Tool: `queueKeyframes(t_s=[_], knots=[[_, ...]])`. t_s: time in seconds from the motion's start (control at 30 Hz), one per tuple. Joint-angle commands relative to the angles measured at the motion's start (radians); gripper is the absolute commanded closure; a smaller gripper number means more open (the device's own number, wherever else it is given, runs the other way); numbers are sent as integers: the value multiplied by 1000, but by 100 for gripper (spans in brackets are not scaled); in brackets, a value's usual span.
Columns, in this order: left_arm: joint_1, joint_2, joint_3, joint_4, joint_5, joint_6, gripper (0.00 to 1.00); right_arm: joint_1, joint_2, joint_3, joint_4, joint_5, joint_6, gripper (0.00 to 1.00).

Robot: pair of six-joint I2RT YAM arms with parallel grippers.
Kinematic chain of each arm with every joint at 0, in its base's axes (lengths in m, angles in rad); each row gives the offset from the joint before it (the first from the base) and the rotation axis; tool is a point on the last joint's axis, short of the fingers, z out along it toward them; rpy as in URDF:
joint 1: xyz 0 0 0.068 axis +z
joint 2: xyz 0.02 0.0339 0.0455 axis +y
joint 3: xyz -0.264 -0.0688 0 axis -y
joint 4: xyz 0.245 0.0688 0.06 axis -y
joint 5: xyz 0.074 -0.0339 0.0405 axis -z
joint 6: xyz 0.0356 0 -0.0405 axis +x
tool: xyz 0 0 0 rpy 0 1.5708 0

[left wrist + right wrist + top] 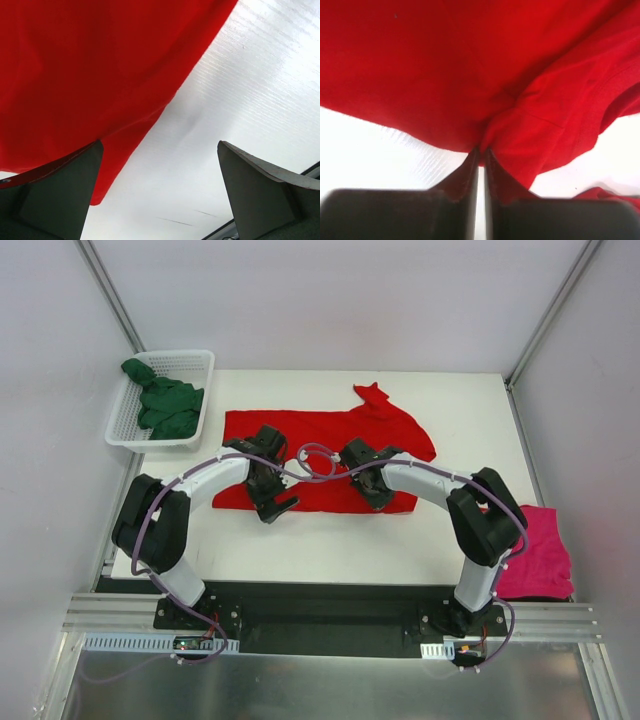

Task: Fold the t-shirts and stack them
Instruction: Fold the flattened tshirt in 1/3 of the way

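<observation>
The red t-shirt point(330, 435) lies spread across the middle of the table. My left gripper point(279, 506) hovers open at its near left edge. In the left wrist view the red t-shirt point(90, 65) reaches one fingertip point(75, 170), and its edge and bare table lie between the jaws of the left gripper point(160, 150). My right gripper point(372, 496) is at the shirt's near right edge. In the right wrist view, the right gripper point(481, 151) is pinched shut on a bunched fold of the red t-shirt point(445, 65). The green t-shirt point(165, 405) lies crumpled in the basket. The pink t-shirt point(540, 555) sits at the right.
A white mesh basket point(199, 359) stands at the table's back left corner. Frame posts and white walls close in the back and sides. The pink shirt hangs partly over the table's near right edge behind my right arm's base.
</observation>
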Motion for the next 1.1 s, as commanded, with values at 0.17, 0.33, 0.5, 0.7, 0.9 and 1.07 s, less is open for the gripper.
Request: queueKeyframes(t_s=[0.17,0.33,0.5,0.7,0.9,1.07], knots=[[-6,-42,-27,-20,55,-1,1,10,-21,37,-51,54,-11,99],[-6,-5,-25,-3,46,0,1,13,-43,52,-101,28,-18,99],[-6,24,7,10,50,-6,1,13,-67,61,-152,-2,-31,99],[-6,51,47,14,57,-1,1,19,-115,46,-206,-36,-51,91],[-6,56,59,14,55,3,1,20,-161,-29,-187,-32,-94,82],[-6,51,50,14,43,13,1,22,-161,-56,-178,-48,-103,69]])
